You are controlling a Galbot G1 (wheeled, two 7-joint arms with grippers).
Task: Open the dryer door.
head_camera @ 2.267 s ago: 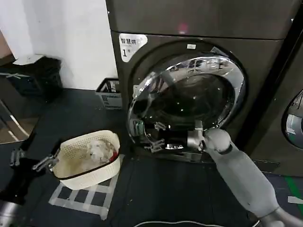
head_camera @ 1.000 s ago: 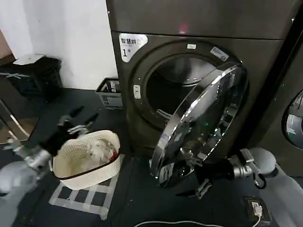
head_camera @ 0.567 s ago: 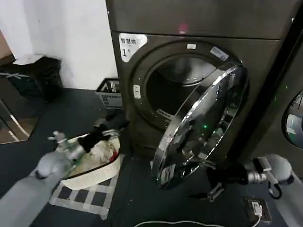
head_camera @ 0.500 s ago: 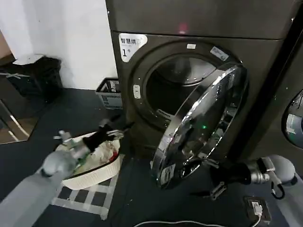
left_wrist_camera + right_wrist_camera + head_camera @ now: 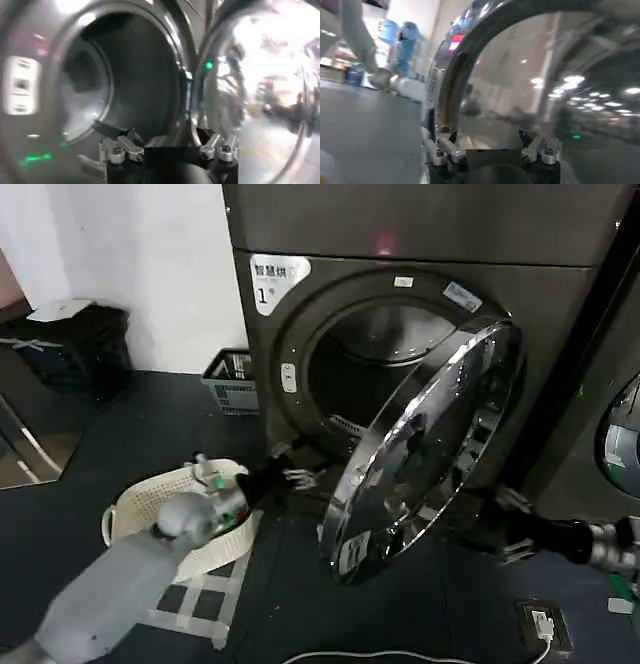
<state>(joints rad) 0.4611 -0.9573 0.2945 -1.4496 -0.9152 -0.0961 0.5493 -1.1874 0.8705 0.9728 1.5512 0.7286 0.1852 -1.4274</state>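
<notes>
Dark floor (image 5: 150,414), white wall (image 5: 140,264) behind, taped grid patch (image 5: 200,604) under white laundry basket (image 5: 135,509). Dark dryer (image 5: 420,234), drum opening (image 5: 375,374) exposed. You see dryer door (image 5: 420,444) swung out on right-side hinge, roughly half open, glass face turned toward you and down-right, ring tilted with long axis running lower left to upper right. Your left gripper (image 5: 295,474) spread wide, holding nothing, at lower rim of opening just beside door edge. Your right gripper (image 5: 505,529) low, right of door, fingers parted in wrist view, grasping nothing.

A white laundry basket (image 5: 140,502) sits on the dark floor (image 5: 130,434).
</notes>
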